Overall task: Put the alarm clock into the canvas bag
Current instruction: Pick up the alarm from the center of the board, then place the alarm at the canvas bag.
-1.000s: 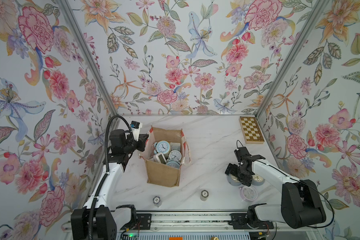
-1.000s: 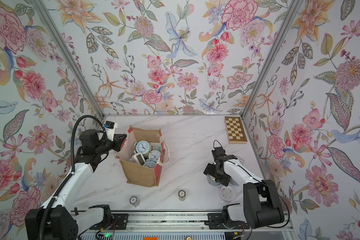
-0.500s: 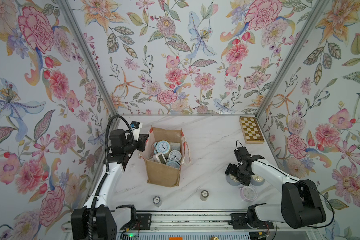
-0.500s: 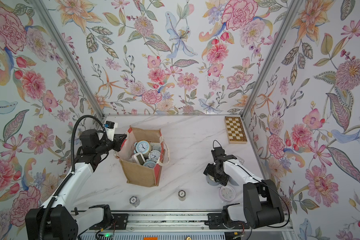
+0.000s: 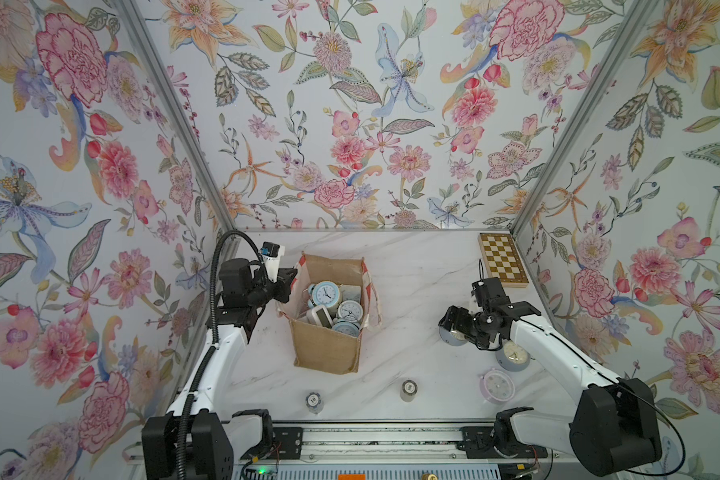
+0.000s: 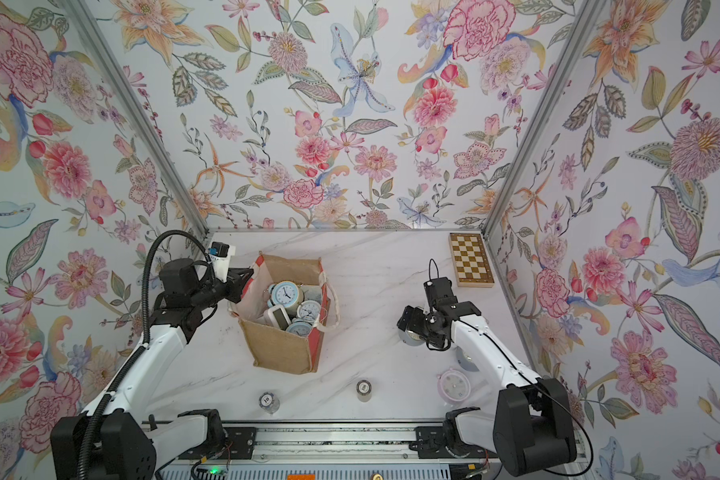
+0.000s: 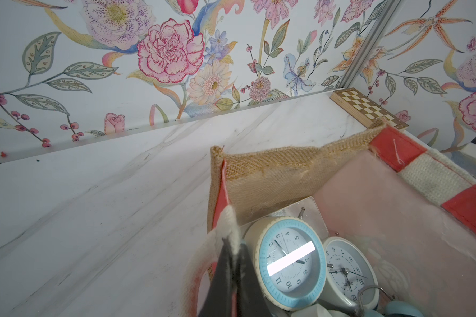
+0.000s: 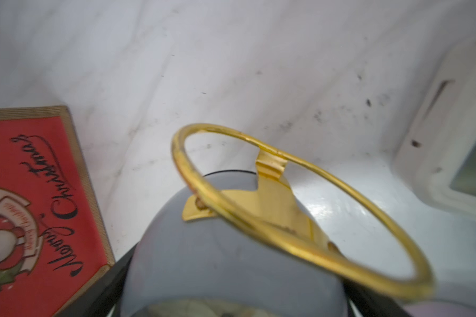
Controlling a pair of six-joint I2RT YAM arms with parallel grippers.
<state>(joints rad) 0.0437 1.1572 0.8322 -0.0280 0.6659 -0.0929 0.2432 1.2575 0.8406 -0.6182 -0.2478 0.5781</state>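
In the last second the right pincer (image 5: 454, 325) has closed on, lifted and shifted the smooth grey domed alarm clock (image 8: 231, 260) with its brass ring, right of centre over the marble bench (image 5: 412, 291). The left pincer (image 7: 230, 243) stays clamped on the whitish woven strap of the boxy burlap canvas bag (image 5: 325, 349), centre-left, well apart.

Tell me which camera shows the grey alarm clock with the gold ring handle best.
The right wrist view: the grey alarm clock fills it, gold ring clear. Both top views show only a small part under the right pincer. The left wrist view misses it.
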